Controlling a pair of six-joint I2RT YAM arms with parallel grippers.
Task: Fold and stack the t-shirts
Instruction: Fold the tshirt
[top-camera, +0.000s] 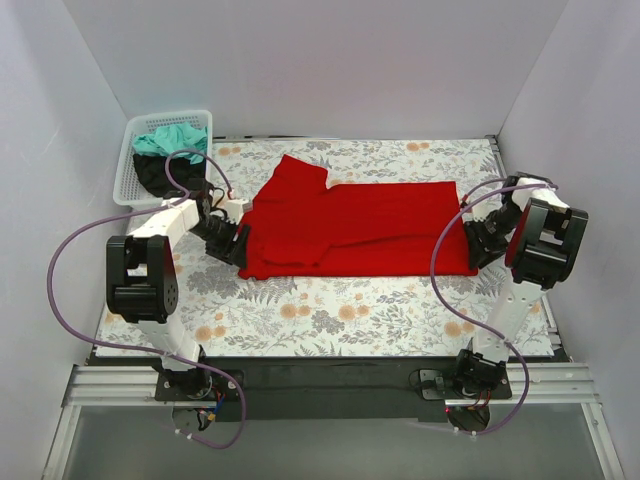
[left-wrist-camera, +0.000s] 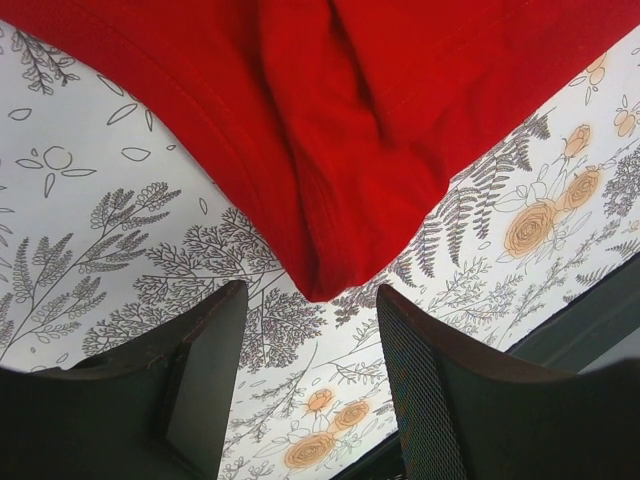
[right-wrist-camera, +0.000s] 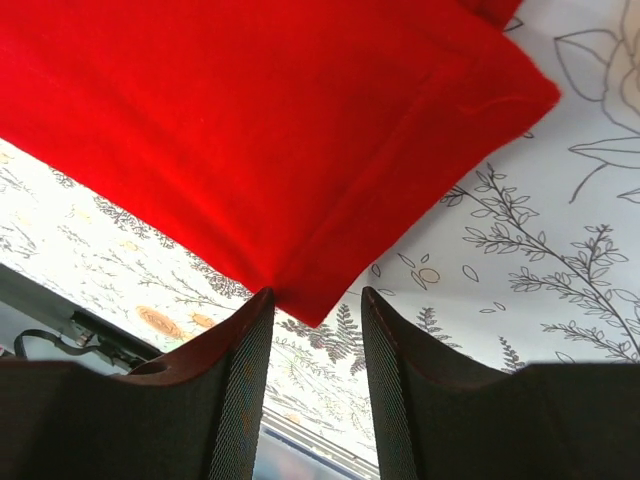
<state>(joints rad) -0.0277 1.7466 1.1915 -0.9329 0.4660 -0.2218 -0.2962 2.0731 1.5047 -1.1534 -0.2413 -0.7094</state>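
Far left, at the back corner, the white basket holds a teal t-shirt on top of a black t-shirt. I leave those for later.

My left claw is low at the near left corner of the red t-shirt. Its two fingers are apart, and the tip of the cloth sits right between them, not pinched. The shirt lies flat across the middle of the worktop, with its long side running left to right. One part on the left is already folded over. My right claw is at the near right corner. Its fingers are apart too, and the corner's tip pokes just in between them.

I think the step is to grab both near corners and fold the shirt over. To do it well, I should slide each claw a bit further on, so it bites past the hem and gets every layer (the left corner looks thick and bunched). Then I close both together, lift them the same and carry them straight, so the edge stays even.

Some things are hard to see. I cannot tell how many layers sit at the left corner, whether my fingers touch the worktop, or if more shirts hide deep in the basket. My wrist views cut off most of the shirt.
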